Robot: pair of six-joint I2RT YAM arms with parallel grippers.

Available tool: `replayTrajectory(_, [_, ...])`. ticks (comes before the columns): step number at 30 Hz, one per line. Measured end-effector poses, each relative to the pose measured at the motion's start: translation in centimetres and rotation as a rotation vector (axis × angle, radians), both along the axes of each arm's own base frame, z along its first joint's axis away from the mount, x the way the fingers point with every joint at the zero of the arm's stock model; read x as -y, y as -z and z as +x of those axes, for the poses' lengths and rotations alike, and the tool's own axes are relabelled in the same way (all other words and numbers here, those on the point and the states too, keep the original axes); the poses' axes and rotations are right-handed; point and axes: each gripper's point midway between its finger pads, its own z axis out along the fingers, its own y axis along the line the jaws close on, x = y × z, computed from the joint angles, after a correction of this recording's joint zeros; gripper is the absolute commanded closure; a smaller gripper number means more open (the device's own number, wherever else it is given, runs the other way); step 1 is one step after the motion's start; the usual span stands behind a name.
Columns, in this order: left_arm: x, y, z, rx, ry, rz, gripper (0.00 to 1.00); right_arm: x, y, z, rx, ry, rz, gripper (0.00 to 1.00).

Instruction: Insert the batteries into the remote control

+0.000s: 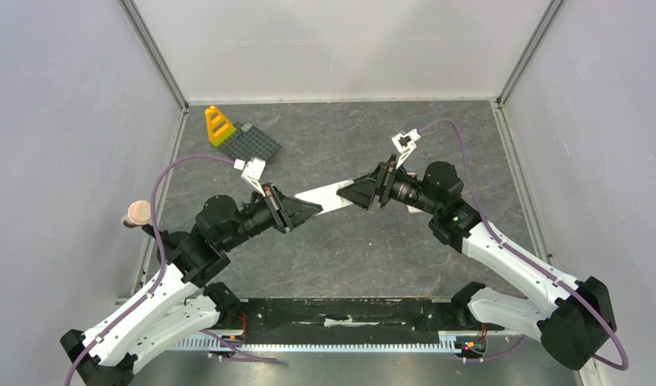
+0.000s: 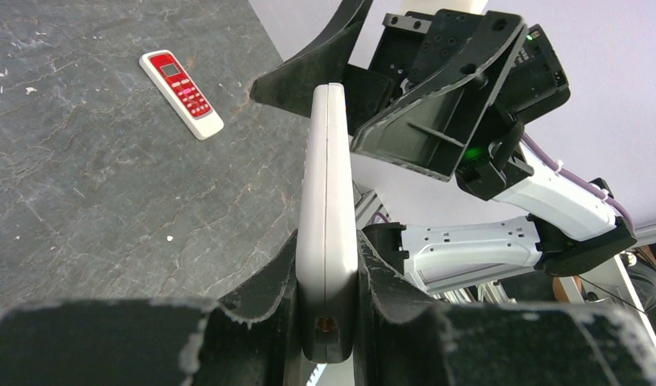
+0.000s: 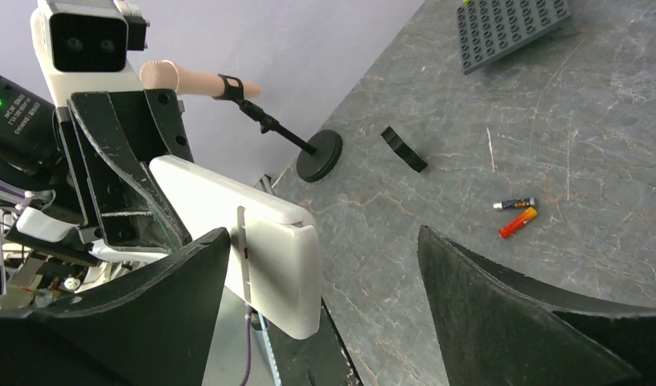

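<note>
Left jaws: pinching white remote (image 2: pixel 327 217), mid-frame.
Right jaws: spread round its other end.
Batteries (image 3: pixel 519 221): loose on desk (image 3: pixel 437 121), right of frame.
Tip: probably hold left firm, close right squarely.

Noting a dark grey studded baseplate (image 1: pixel 256 143) lying flat at the far left of the bench (image 1: pixel 349 257), carrying a yellow triangular brick (image 1: pixel 219 126) at its left corner. Also spotting a microphone stand (image 3: pixel 320 158) sitting on its round black base at the bench's left edge, and a small black block (image 3: pixel 403 149) lying just beside it.
</note>
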Motion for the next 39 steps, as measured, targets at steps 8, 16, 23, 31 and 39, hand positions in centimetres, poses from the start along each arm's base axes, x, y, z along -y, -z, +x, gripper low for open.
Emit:
replayTrajectory(8, [0.0, 0.8, 0.1, -0.021, -0.006, 0.024, 0.98, -0.1, 0.5, -0.5, -0.032, -0.025, -0.009, 0.47])
replayTrajectory(16, [-0.4, 1.6, 0.4, -0.04, -0.034, 0.05, 0.98, 0.1, 1.1, -0.6, -0.127, 0.006, 0.017, 0.65])
replayTrajectory(23, [-0.8, 2.0, 0.8, -0.044, -0.064, 0.066, 0.98, 0.4, 1.1, -0.2, -0.167, 0.044, 0.034, 0.79])
replayTrajectory(31, [-1.2, 2.8, 1.4, -0.056, -0.104, 0.095, 0.98, 0.2, 0.6, -0.5, -0.195, 0.031, 0.067, 0.86])
replayTrajectory(39, [-1.3, 3.2, 1.5, -0.065, -0.107, 0.105, 0.98, -0.2, 1.1, -1.4, -0.225, -0.023, 0.113, 0.65])
